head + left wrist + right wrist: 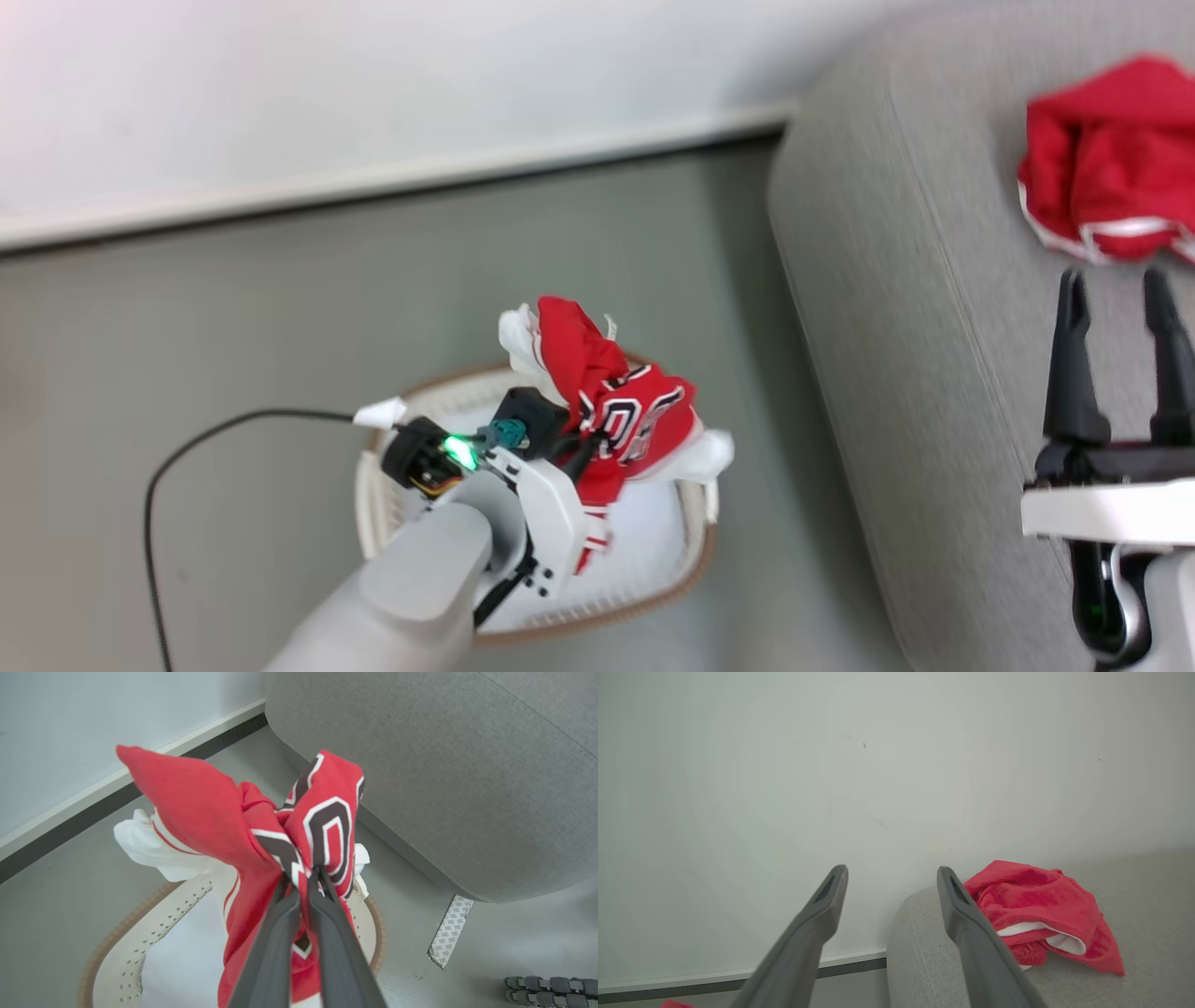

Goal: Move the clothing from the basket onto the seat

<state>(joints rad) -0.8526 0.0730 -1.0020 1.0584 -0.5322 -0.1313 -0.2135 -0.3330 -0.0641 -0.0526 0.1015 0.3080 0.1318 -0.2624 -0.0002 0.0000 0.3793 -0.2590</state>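
Observation:
A red jersey with dark white-outlined lettering hangs bunched above the white basket, with my left gripper shut on its folds. In the left wrist view the jersey is pinched between both fingertips, its lower end trailing into the basket. Another red garment with white trim lies crumpled on the grey seat. My right gripper stands open over the seat, empty, just in front of that garment. The seat lies right of the basket.
The basket stands on a grey floor near a white wall with a pale baseboard. A black cable loops from my left wrist. A strip of patterned tape lies on the floor by the seat's base.

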